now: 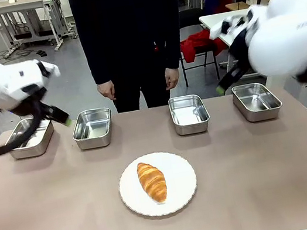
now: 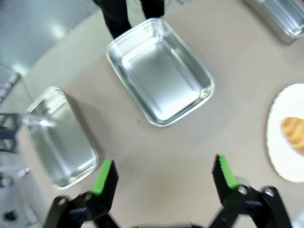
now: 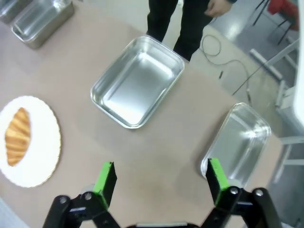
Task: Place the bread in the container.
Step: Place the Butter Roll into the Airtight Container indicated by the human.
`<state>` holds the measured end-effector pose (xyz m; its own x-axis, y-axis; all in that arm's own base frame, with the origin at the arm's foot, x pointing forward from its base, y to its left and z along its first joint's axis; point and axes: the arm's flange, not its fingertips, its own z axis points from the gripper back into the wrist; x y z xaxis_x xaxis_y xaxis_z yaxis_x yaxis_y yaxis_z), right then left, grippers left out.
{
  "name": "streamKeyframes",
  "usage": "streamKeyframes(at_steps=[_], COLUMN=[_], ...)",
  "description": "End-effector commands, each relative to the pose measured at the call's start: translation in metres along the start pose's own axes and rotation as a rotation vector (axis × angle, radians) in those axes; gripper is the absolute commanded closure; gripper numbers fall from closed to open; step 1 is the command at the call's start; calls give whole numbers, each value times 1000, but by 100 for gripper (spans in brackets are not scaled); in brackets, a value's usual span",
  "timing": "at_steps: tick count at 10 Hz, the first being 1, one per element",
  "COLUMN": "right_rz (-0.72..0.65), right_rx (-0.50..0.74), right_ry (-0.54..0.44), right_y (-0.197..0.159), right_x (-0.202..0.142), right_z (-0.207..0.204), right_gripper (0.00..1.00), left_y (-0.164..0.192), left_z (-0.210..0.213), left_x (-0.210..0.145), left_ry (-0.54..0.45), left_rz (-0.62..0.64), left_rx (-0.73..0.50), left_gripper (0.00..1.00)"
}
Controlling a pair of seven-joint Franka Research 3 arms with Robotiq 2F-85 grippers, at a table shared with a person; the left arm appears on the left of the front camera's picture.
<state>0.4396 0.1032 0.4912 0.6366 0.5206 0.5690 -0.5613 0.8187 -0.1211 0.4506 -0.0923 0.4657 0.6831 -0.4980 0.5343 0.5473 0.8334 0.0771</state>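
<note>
bread (image 1: 152, 181) rests on white plate (image 1: 180, 177).

no readable text, labels or numbers

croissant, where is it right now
In the front view the croissant lies on the white scalloped plate at the table's middle, nearer the robot than the row of four steel pans.

The arms (image 1: 288, 37) are rounded white shells with black, green-padded fingers (image 2: 105, 178) and a black cable (image 1: 23, 132).
</note>
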Motion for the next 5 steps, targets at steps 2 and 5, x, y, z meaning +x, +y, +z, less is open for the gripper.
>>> streamKeyframes(at_steps=[2, 5], right_rz=[44, 82], right_rx=[119, 228], right_ry=[-95, -170], right_y=[-76, -124], right_x=[-32, -71], right_z=[63, 76], right_gripper=[3, 3], left_y=[94, 168], left_z=[48, 77], left_x=[-13, -53], left_ry=[-54, -186], left_rz=[-67, -168], left_rx=[-178, -296], left_gripper=[0, 0])
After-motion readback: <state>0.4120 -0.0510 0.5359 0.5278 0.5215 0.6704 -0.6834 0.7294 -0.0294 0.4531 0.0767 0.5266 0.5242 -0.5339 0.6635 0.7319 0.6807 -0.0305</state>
